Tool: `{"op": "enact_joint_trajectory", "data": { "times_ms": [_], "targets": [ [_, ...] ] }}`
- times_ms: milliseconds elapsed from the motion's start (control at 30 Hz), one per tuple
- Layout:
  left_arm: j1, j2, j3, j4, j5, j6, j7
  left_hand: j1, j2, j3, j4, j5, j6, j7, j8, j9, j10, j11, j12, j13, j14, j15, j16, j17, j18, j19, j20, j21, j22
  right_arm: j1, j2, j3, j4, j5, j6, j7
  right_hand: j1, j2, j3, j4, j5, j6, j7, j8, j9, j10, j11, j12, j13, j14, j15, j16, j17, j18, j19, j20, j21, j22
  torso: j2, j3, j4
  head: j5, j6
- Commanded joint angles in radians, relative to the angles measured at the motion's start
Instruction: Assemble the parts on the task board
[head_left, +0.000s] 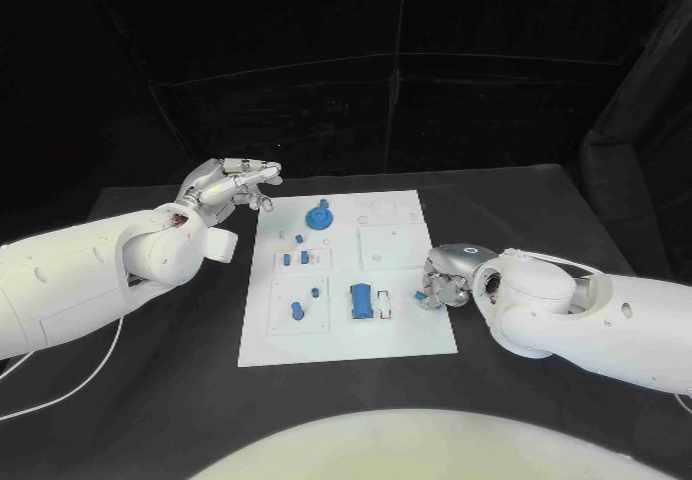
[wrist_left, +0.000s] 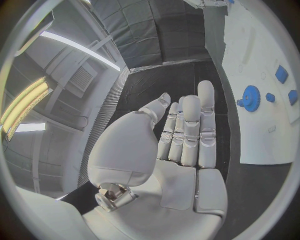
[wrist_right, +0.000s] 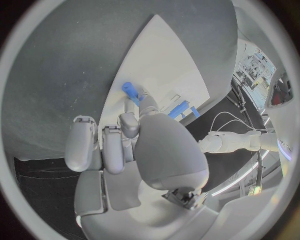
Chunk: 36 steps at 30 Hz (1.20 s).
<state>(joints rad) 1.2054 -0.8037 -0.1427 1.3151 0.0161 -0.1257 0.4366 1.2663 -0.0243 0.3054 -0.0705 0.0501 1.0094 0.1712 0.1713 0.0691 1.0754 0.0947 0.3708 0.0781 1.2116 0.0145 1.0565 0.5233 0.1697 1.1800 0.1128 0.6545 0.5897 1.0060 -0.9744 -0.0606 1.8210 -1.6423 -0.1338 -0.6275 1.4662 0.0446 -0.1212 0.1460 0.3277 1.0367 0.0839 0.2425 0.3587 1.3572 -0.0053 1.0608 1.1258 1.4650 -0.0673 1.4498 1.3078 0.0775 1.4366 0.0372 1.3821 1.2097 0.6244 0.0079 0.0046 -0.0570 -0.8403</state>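
**Task board and parts on the bench: state at this moment**

- Bench (head_left: 173, 400): black surface, on which the white task board (head_left: 346, 345) is laid flat at the centre, between the two arms.
- Blue gear (head_left: 320, 216): seated near the far left corner of the board; also seen in the left wrist view (wrist_left: 251, 95).
- Small blue parts (head_left: 294, 258): a cluster is held in a recessed panel just below the gear, on the board's left half.
- Further small blue part (head_left: 300, 306): located in the next panel toward the robot.
- Blue block (head_left: 361, 301): the largest rectangular part, placed upright-long near the middle of the board's near half, with a small white slot just beside it.
- Left robot hand (head_left: 231, 185): raised beyond the board's far left corner, off the board. Its fingers (wrist_left: 190, 125) are extended and lie side by side; nothing is held.
- Right robot hand (head_left: 444, 282): positioned at the board's right edge, fingers curled down. A small blue peg (wrist_right: 130, 91) is pinched at its fingertips over the white surface; contact with the board cannot be determined.
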Motion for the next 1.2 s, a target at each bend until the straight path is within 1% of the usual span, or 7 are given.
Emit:
{"op": "enact_joint_trajectory", "data": {
  "times_ms": [33,133,267,467,567,700,1200],
  "targets": [
    [0.002,0.001,0.001,0.001,0.003,0.016,0.000,0.007,-0.001,-0.006,-0.002,-0.002,0.006,-0.003,0.006,0.001,-0.004,-0.001,0.005,0.001,-0.006,-0.001,-0.002,-0.001,0.013,0.005,0.003,-0.003,-0.001,-0.013,-0.008,-0.011,-0.002,0.074,-0.006,-0.036,-0.027,-0.008,0.020,0.016,0.061,0.000,-0.004,-0.011,-0.022,-0.007,-0.001,-0.005,0.000,0.061,-0.006,-0.006,0.031,-0.007,0.001,-0.003,-0.003,0.002,0.000,0.0006,-0.0016,0.000,0.002],
    [0.002,0.002,0.001,0.000,0.003,0.016,0.000,0.007,-0.001,-0.006,-0.002,-0.002,0.006,-0.003,0.006,0.001,-0.004,-0.001,0.005,0.001,-0.006,-0.001,-0.002,-0.001,0.013,0.005,0.003,-0.003,-0.001,-0.013,-0.016,-0.011,0.010,0.142,-0.052,-0.038,-0.026,-0.016,0.065,0.028,0.150,0.006,-0.005,-0.022,-0.027,-0.006,0.000,-0.004,0.003,0.063,-0.008,-0.004,0.036,-0.007,0.003,-0.006,-0.001,0.006,-0.001,0.0003,-0.0013,-0.003,0.004],
    [0.001,0.003,0.001,-0.001,0.003,0.017,-0.001,0.007,-0.001,-0.006,-0.002,-0.002,0.006,-0.003,0.006,0.001,-0.004,-0.001,0.005,0.001,-0.006,-0.001,-0.002,-0.001,0.013,0.005,0.003,-0.003,-0.001,-0.013,-0.027,-0.011,0.030,0.261,-0.139,-0.029,-0.049,-0.044,0.114,0.058,0.188,0.006,-0.002,-0.039,-0.036,-0.003,0.002,-0.004,0.004,0.064,-0.006,-0.003,0.039,-0.008,0.004,-0.004,-0.001,0.007,-0.001,-0.0013,0.0004,-0.005,0.006],
    [0.001,0.004,0.001,-0.001,0.003,0.018,-0.001,0.007,-0.001,-0.007,-0.002,-0.002,0.005,-0.003,0.006,0.001,-0.005,-0.001,0.005,0.001,-0.007,-0.001,-0.002,-0.002,0.013,0.005,0.003,-0.004,-0.002,-0.012,-0.032,-0.010,0.061,0.334,-0.243,-0.006,-0.071,-0.094,0.194,0.084,0.209,0.021,-0.003,-0.052,-0.044,0.002,0.002,-0.002,0.006,0.065,-0.006,-0.001,0.044,-0.008,0.006,-0.004,0.000,0.010,0.002,-0.0010,0.0015,-0.003,0.006],
    [0.001,0.005,0.001,-0.001,0.003,0.018,-0.002,0.007,-0.001,-0.007,-0.002,-0.002,0.005,-0.003,0.006,0.001,-0.005,-0.001,0.005,0.001,-0.007,-0.001,-0.002,-0.002,0.013,0.005,0.003,-0.004,-0.002,-0.011,-0.028,-0.010,0.070,0.351,-0.277,0.006,-0.108,-0.111,0.194,0.108,0.174,0.026,0.000,-0.054,-0.045,0.008,0.005,0.003,0.009,0.066,-0.003,0.001,0.047,-0.009,0.007,-0.003,0.001,0.011,0.001,-0.0015,0.0021,-0.002,0.005],
    [0.001,0.004,0.001,-0.001,0.003,0.018,-0.002,0.007,-0.001,-0.007,-0.002,-0.002,0.005,-0.003,0.006,0.001,-0.005,-0.001,0.005,0.001,-0.007,-0.001,-0.002,-0.002,0.013,0.005,0.003,-0.004,-0.002,-0.011,-0.012,-0.010,0.073,0.373,-0.300,0.017,-0.132,-0.128,0.191,0.120,0.196,0.030,-0.001,-0.056,-0.045,0.012,0.005,0.007,0.012,0.066,-0.003,0.002,0.049,-0.009,0.008,-0.002,0.001,0.012,0.001,-0.0010,0.0010,0.003,0.004],
    [0.002,0.003,0.001,0.001,0.003,0.020,-0.003,0.007,-0.001,-0.007,-0.002,-0.002,0.005,-0.003,0.006,0.001,-0.005,-0.001,0.005,0.001,-0.007,-0.001,-0.002,-0.002,0.013,0.005,0.003,-0.004,-0.002,-0.011,0.056,-0.010,0.042,0.402,-0.310,0.012,-0.196,-0.133,0.159,0.141,0.198,0.060,-0.009,-0.047,-0.039,0.026,0.000,0.025,0.026,0.067,-0.007,0.005,0.055,-0.010,0.011,-0.004,0.005,0.020,0.003,0.0002,-0.0012,0.012,0.002]
  ]
}}
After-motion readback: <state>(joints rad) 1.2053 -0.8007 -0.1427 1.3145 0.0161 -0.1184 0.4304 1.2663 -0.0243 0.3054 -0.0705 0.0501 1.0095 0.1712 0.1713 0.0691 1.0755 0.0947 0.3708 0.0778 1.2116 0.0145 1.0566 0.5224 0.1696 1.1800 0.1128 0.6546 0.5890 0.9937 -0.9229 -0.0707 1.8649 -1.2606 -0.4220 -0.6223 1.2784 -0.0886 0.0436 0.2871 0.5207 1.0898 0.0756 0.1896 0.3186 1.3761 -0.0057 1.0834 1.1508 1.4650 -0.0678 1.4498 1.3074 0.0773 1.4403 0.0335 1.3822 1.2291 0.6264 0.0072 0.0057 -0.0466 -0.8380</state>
